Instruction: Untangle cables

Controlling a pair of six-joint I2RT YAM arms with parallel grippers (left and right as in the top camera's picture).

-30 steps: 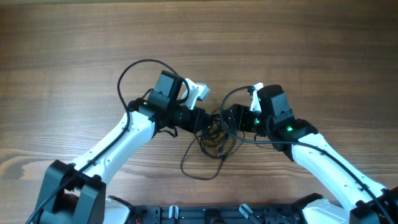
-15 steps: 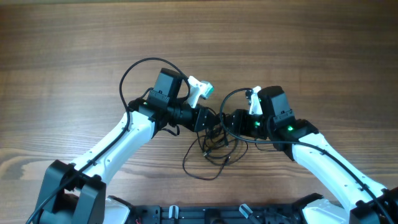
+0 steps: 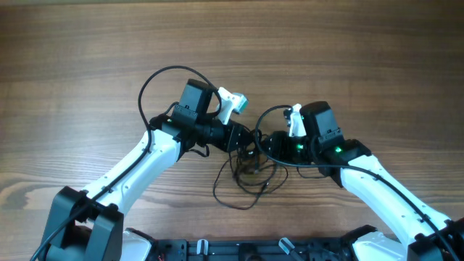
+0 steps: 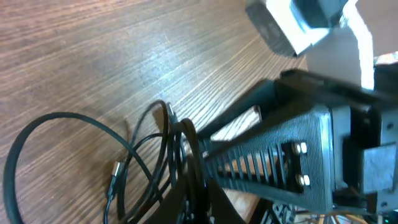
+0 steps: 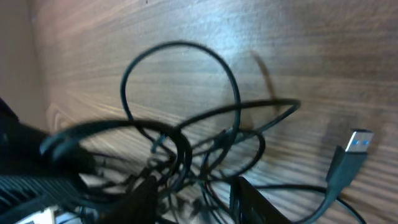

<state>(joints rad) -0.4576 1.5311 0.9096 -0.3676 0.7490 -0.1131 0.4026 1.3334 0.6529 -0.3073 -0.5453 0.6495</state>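
Observation:
The cables (image 3: 249, 174) are a tangle of thin black cords on the wooden table between my two grippers, with one loop trailing toward the front left. My left gripper (image 3: 244, 139) is at the top of the tangle. In the left wrist view its fingers (image 4: 200, 202) are pressed together on strands of the cables (image 4: 127, 165). My right gripper (image 3: 263, 143) faces it from the right. In the right wrist view its fingers (image 5: 196, 199) are spread open with loops of the cables (image 5: 186, 127) between and ahead of them. A blue-tipped USB plug (image 5: 351, 142) lies to the right.
The wooden table (image 3: 87, 51) stretches all around. Thicker black wires (image 3: 156, 83) arc off each arm. The right gripper's ribbed finger (image 4: 267, 155) fills the left wrist view, very close. A small metal plug (image 4: 115, 169) lies among the strands.
My left gripper has barely moved and my right gripper has moved slightly toward the front over the tangle. The cable bundle has shifted and bunched a little.

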